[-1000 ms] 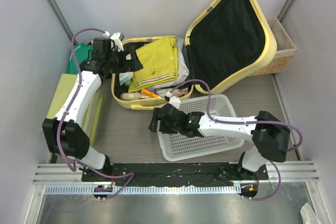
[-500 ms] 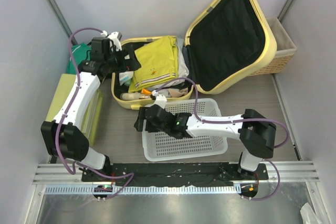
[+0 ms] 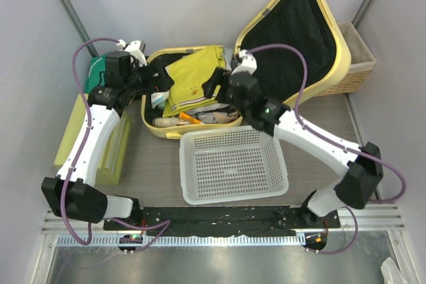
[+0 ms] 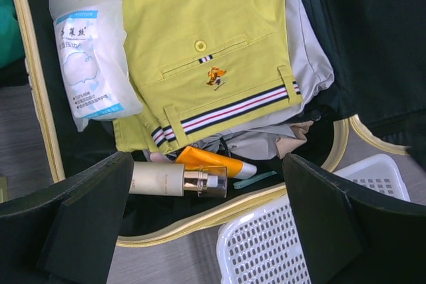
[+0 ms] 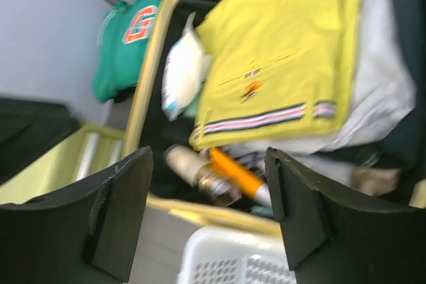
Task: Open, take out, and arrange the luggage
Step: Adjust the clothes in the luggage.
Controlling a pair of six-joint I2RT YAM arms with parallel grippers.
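Luggage position: luggage [image 3: 341, 54] lies open at the back of the tabletop [image 3: 153, 164]; the lid leans up to the right and the base to the left is packed.
Left hand: left hand [image 4: 210, 184] hangs over the left of the base, fingers spread wide, grasping nothing.
Right hand: right hand [image 5: 208, 184] hangs over the middle of the base, fingers parted, grasping nothing.
Risk, collision: both hands are near each other over the same half; reaching together for one item could make them clash.
Risk, lid: the right arm passes just in front of the raised lid; a knock could, in my judgement, tip it.
Risk, drag: the packet [image 4: 90, 51] rests partly on the shorts [image 4: 206, 51]; lifting the shorts would likely spill it.
Risk, roll: the bottle [image 4: 176, 179] and tube [image 4: 213, 162] lie loose at the front rim and may slip from a pinch.
Risk, cable: the purple cables loop above the contents and may snag.
Count, containers: one luggage, one white basket [image 3: 233, 164], one wicker basket [image 3: 356, 61], one box [image 3: 110, 144].
Count, contents seen: one shorts, one packet, one bottle, one tube; layers below cannot be counted.
Count, outside: one green garment [image 3: 100, 71].
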